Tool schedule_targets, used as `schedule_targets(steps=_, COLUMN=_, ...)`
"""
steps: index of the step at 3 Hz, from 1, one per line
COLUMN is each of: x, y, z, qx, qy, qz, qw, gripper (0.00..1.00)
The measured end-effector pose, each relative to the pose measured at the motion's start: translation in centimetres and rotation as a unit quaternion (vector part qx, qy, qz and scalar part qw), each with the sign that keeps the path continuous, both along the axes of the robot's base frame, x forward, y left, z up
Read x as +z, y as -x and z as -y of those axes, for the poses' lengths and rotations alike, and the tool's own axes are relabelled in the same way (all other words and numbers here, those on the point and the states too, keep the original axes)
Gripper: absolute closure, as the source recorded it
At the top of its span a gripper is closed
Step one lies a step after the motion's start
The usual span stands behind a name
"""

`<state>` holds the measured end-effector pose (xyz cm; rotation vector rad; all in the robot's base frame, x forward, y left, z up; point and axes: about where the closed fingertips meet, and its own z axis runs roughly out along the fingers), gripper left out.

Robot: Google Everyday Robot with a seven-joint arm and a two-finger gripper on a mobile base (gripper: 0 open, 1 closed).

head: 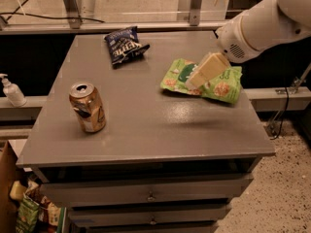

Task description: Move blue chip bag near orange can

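The blue chip bag (124, 44) lies crinkled at the far left-centre of the grey table (146, 125). The orange can (87, 107) stands upright and dented near the table's front left. My gripper (193, 81) hangs over the light-green snack bag (216, 84) at the right side of the table, on the end of the white arm (262, 25) that comes in from the upper right. It is well to the right of the blue bag and holds nothing that I can see.
A white pump bottle (11, 90) stands on a ledge left of the table. Drawers (146, 195) run below the tabletop. A metal rail and posts (194, 6) stand behind the table. Bags sit in a box at the lower left (29, 212).
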<state>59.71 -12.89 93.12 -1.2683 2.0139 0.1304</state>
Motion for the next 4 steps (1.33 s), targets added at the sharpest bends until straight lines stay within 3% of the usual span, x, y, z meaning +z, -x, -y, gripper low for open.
schedule_targets(steps=2, x=-1.9, y=-5.7, z=-5.9, qx=0.003, qy=-0.063, qz=0.046, qw=0.9969, gripper=0.0)
schedule_targets(steps=3, x=-3.1, y=-8.9, z=-8.9, qx=0.009, qy=-0.078, qz=0.058, qw=0.9953, gripper=0.0)
schedule_targets(steps=4, x=-5.0, y=-11.7, z=-11.3, qx=0.01, qy=-0.08, qz=0.054, qw=0.9953, gripper=0.0)
